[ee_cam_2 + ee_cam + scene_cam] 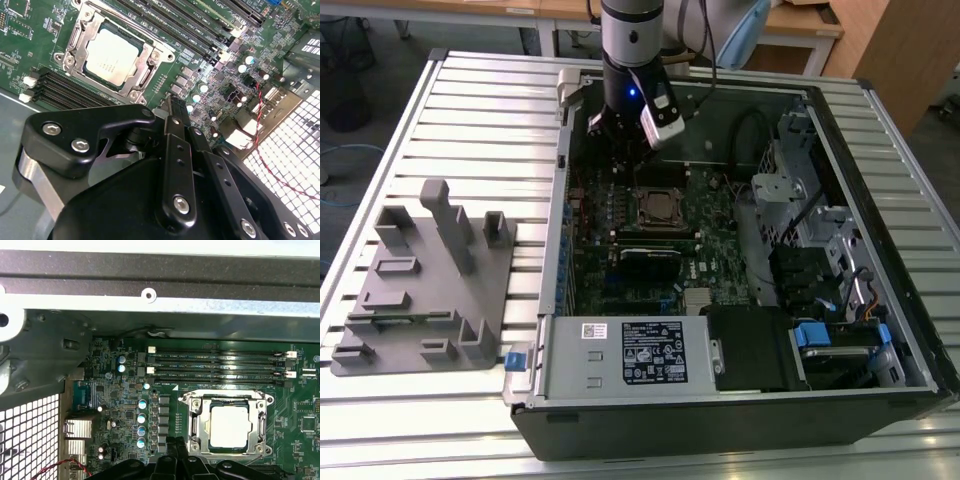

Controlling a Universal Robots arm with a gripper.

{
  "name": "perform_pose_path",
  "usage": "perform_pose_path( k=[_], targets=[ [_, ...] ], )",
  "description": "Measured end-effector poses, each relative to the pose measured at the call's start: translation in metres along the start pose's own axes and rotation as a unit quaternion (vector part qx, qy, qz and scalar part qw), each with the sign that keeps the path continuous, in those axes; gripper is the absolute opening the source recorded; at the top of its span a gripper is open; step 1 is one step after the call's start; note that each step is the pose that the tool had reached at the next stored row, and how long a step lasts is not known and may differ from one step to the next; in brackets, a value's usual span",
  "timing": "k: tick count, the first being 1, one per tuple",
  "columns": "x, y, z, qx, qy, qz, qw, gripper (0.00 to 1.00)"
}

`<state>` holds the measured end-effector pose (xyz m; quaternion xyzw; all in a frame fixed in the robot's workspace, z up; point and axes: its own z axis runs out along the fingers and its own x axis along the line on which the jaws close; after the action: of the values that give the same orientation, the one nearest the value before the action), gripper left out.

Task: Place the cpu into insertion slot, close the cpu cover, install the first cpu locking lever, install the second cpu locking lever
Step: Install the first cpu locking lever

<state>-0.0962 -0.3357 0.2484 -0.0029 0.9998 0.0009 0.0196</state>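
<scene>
Gripper: the gripper (172, 102) has its two black fingers pressed together with nothing between them. It hangs over the motherboard (30, 45) just beside the socket and touches none of the socket parts.
Gripper in the exterior view: the gripper (612, 128) sits under the arm's wrist, inside the open computer case (552, 260), between the socket and the case's far wall.
Cpu place: the cpu (111, 56) is seated in the insertion slot (60, 58). In the first wrist view the cpu (228, 426) lies close to the fingertips (167, 452).
Cpu facing: it lies flat, with its pale metal top turned up.
Cpu axis: it is close to square, so no clear long side shows. Its edges run parallel and square to the memory slots (215, 365).
Cpu cover: the cpu cover (144, 64) lies down over the chip's edges, and the metal top shows through its cut-out centre.
Locking levers: I cannot tell how they stand.
Socket in the exterior view: the insertion slot (642, 205) is near the middle of the board.
Surroundings: the case rests on a slatted table (490, 110). A grey fixture (430, 290) stands at the exterior view's left. A labelled power supply (620, 355) fills the case's near edge.
</scene>
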Motion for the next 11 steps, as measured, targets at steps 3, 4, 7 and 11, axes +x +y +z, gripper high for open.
perform_pose_path(
  k=[3,4,7,11],
  targets=[
    [0.0020,-0.0001,-0.0001,0.0000,-0.0008,0.000,1.0000,0.11],
    [0.0028,0.0000,-0.0001,0.0000,-0.0011,0.000,1.0000,0.11],
    [0.0047,0.0001,0.0000,0.0000,-0.0016,0.000,1.0000,0.11],
    [0.0061,0.0000,-0.0001,0.0000,-0.0017,0.000,1.0000,0.11]
  ],
)
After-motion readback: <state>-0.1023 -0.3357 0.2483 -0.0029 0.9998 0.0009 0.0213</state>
